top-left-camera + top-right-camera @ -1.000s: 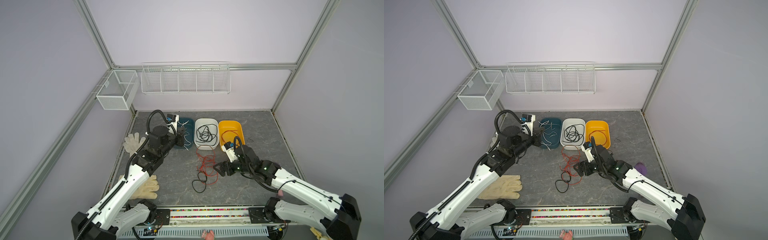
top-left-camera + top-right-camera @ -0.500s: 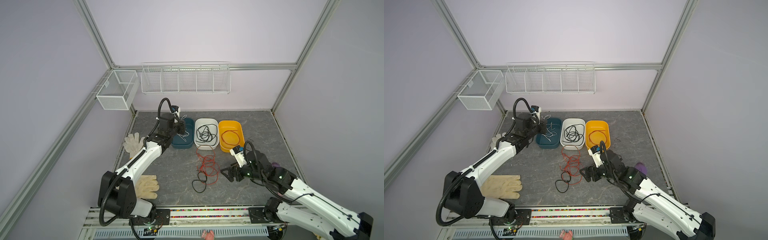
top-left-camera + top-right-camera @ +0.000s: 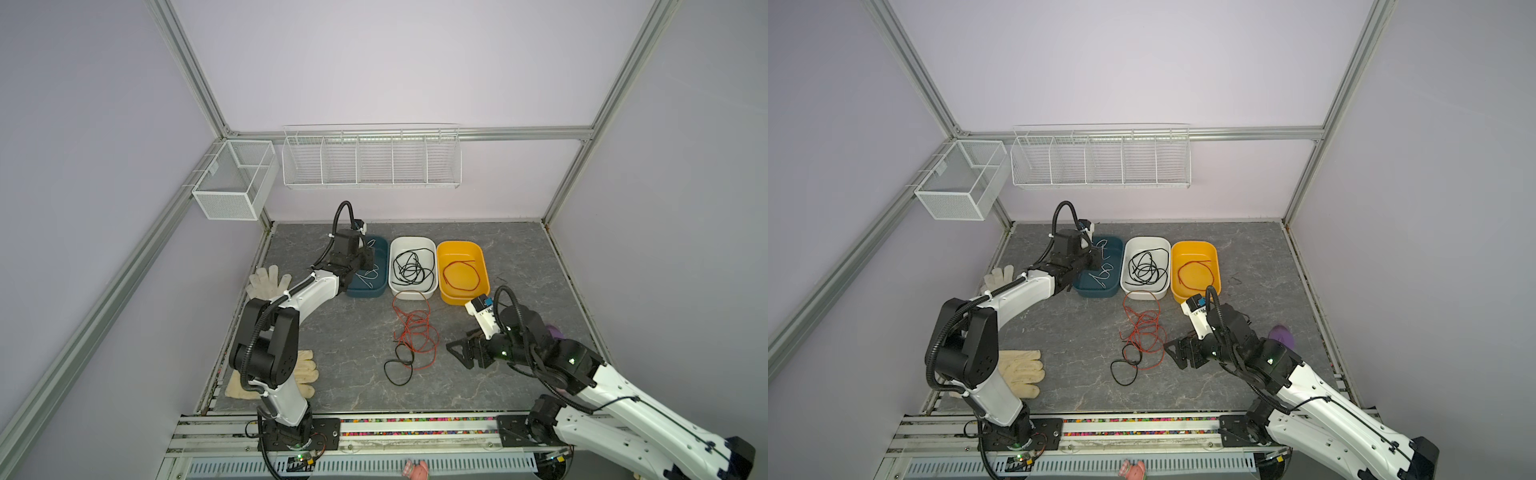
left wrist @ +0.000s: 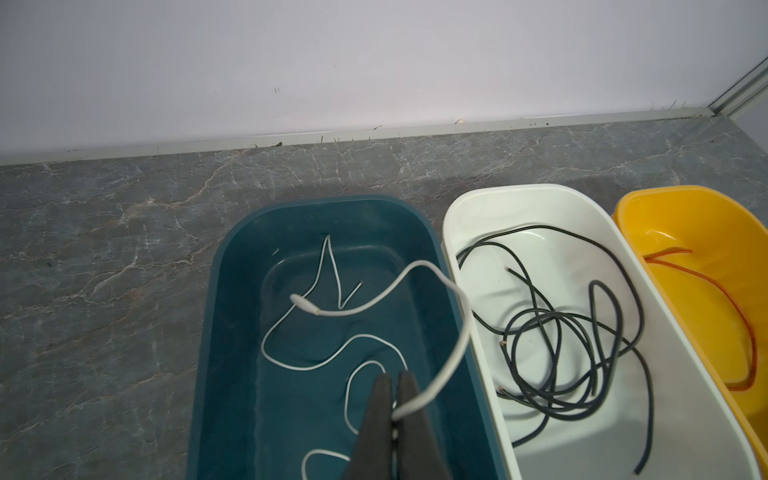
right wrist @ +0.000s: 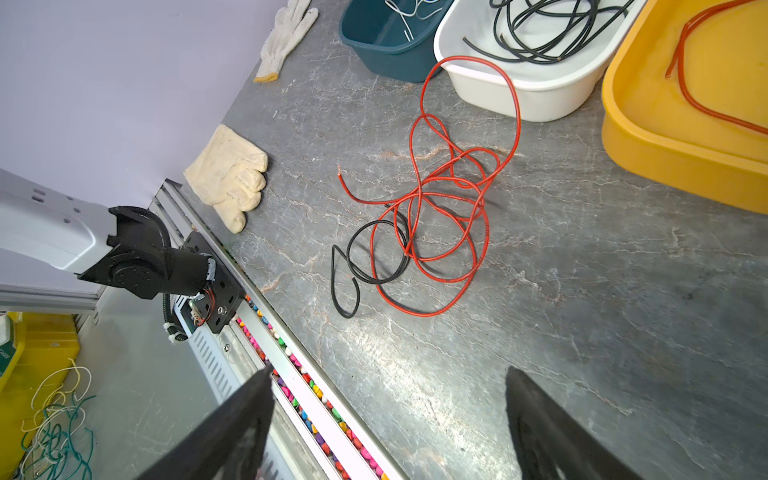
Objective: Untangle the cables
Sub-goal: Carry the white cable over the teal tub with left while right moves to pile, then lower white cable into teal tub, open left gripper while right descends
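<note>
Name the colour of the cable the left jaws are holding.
White cable, best in left wrist view.

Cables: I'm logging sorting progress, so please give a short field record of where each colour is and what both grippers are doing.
left gripper: shut on a white cable, above the blue tub
blue tub: other white cables
white tub: black cables
yellow tub: a red cable
table: red cables and a black cable, overlapping in a loose pile
right gripper: open, holding nothing, beside that pile

White arms (image 3: 311,291), black joints (image 3: 270,349), ribbed hoses (image 3: 344,203)
</note>
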You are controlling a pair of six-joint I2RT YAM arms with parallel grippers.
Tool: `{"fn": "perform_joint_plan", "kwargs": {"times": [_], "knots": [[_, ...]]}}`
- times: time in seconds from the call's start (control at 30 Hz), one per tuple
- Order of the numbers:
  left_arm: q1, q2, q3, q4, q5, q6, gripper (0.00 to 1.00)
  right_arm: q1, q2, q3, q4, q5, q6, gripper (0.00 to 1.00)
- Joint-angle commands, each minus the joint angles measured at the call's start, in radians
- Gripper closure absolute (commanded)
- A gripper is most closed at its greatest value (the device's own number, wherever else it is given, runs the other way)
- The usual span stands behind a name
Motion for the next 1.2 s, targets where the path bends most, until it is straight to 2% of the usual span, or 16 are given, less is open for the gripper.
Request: {"fn": "perform_joint_plan", "kwargs": {"times": [0.0,0.3,0.6,0.7,1.17], "knots": [[0.009,0.04,0.031,0.028,-0.008,0.019,1.0,0.006,-0.007,-0.016,-0.012,0.007,-0.014,0.12],[0.013,0.107,0.038,-0.012,0.018,0.022,1.0,0.006,0.041,0.009,-0.036,0.043,0.001,0.12],[0.015,0.131,0.11,-0.151,0.03,0.031,1.0,0.005,0.08,0.033,-0.049,0.049,0.015,0.12],[0.018,0.133,0.136,-0.2,0.033,0.04,0.92,0.006,0.097,0.044,-0.059,0.056,0.023,0.12],[0.026,0.071,0.212,-0.339,0.064,0.054,0.68,0.006,0.125,0.062,-0.071,0.049,0.038,0.12]]}}
